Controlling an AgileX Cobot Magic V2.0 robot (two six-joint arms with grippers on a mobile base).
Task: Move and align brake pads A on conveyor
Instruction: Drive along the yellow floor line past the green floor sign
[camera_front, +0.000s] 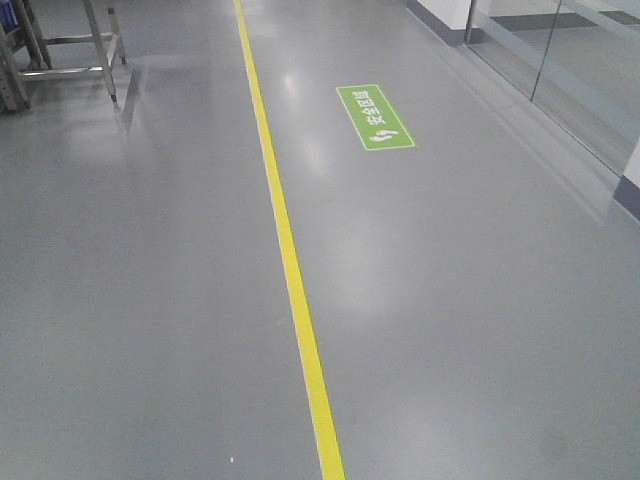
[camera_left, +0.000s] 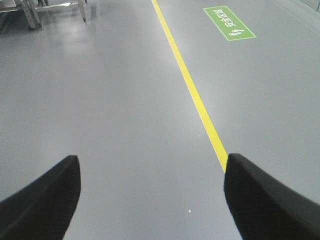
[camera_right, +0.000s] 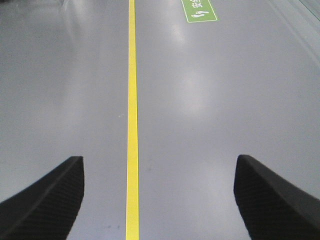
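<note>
Stripe (camera_right: 132, 125) between right hand (camera_right: 159, 200) fingers (camera_right: 45, 200) (cropped)

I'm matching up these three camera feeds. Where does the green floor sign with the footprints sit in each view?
Exterior front view: green floor sign in the upper middle, right of the yellow line.
Left wrist view: top right, again right of the line.
Right wrist view: top edge, right of centre, partly cut off.
Shared landmark: the yellow line, visible in all three.
</note>
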